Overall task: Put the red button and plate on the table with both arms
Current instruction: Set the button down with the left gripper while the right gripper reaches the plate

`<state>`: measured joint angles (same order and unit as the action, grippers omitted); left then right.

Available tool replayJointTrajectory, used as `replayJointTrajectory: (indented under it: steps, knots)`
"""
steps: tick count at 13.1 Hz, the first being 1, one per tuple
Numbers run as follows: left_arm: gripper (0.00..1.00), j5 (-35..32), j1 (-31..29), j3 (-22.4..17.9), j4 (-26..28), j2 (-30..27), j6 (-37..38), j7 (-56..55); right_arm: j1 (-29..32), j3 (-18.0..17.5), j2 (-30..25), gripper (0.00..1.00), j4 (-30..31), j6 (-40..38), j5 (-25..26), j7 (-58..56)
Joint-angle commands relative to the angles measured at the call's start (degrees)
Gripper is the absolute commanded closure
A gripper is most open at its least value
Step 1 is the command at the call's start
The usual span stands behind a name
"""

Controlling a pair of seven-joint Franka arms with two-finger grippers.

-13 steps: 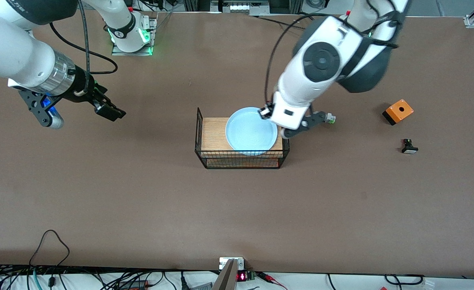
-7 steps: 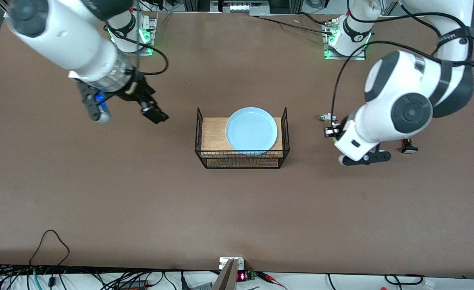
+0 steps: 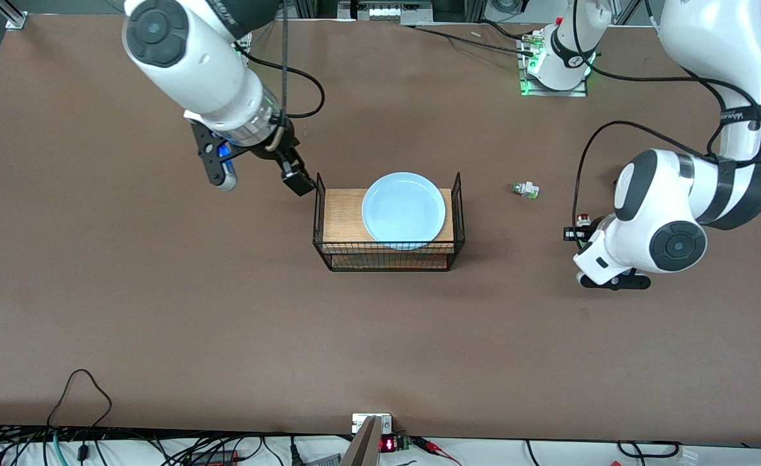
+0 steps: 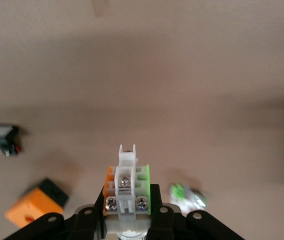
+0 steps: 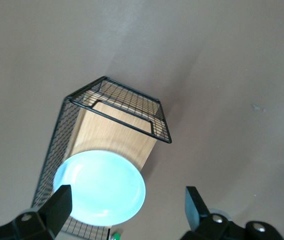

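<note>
Red button (image 4: 127, 186): riding clenched in the left gripper (image 3: 579, 232), swinging away from the plate (image 3: 404, 210) and now hanging over bare table (image 3: 380, 336) at about three o'clock of the wire rack (image 3: 387, 255), out past the green-capped part (image 3: 525, 189). Looking ready for setting down. Meanwhile closing in on the rack's ten-o'clock corner: right gripper (image 3: 296, 178), fingers spread wide, grasping nothing. Plate lying on the rack's wooden top, awaiting lifting onto the table.
</note>
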<state>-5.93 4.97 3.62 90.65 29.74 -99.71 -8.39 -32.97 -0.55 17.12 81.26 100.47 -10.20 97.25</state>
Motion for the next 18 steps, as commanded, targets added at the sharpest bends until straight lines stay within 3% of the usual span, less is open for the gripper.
replayJointTrajectory:
  steps: [1, 5, 8, 9, 11, 15, 18]
  knots:
    - [0.77, -4.4, -1.2, 0.7, 10.0, -1.6, -11.2, 2.0, -3.4, 0.5, 1.2, 0.0, -0.8, 1.0, 5.5, 2.7]
    - [0.75, -5.6, -5.3, 0.7, 22.4, -1.2, -28.9, 3.3, -6.1, 0.5, 3.2, 0.0, -0.9, 3.6, 6.1, 6.6]
    - [0.75, -5.6, -5.8, 0.7, 23.1, 0.1, -30.7, 3.5, -8.2, 0.6, 6.1, 0.0, -0.8, 5.9, 9.0, 13.5]
    - [0.7, -5.6, -5.8, 0.7, 23.2, 0.4, -31.2, 3.5, -9.6, 0.6, 7.7, 0.0, -0.9, 7.8, 11.6, 14.1]
    - [0.03, -5.5, -5.8, 0.8, 23.1, 0.1, -30.7, 2.5, -9.7, 0.6, 9.8, 0.0, -0.8, 11.4, 12.0, 13.7]
    - [0.0, -4.8, -5.5, 2.5, 19.0, -2.9, -19.8, 2.5, -10.4, 0.6, 15.0, 0.0, -0.8, 16.6, 11.9, 14.3]
    - [0.0, -4.9, -5.4, 7.9, 7.1, -6.1, -3.9, 3.4, -10.3, 0.6, 16.5, 0.0, -0.8, 17.7, 12.3, 12.9]
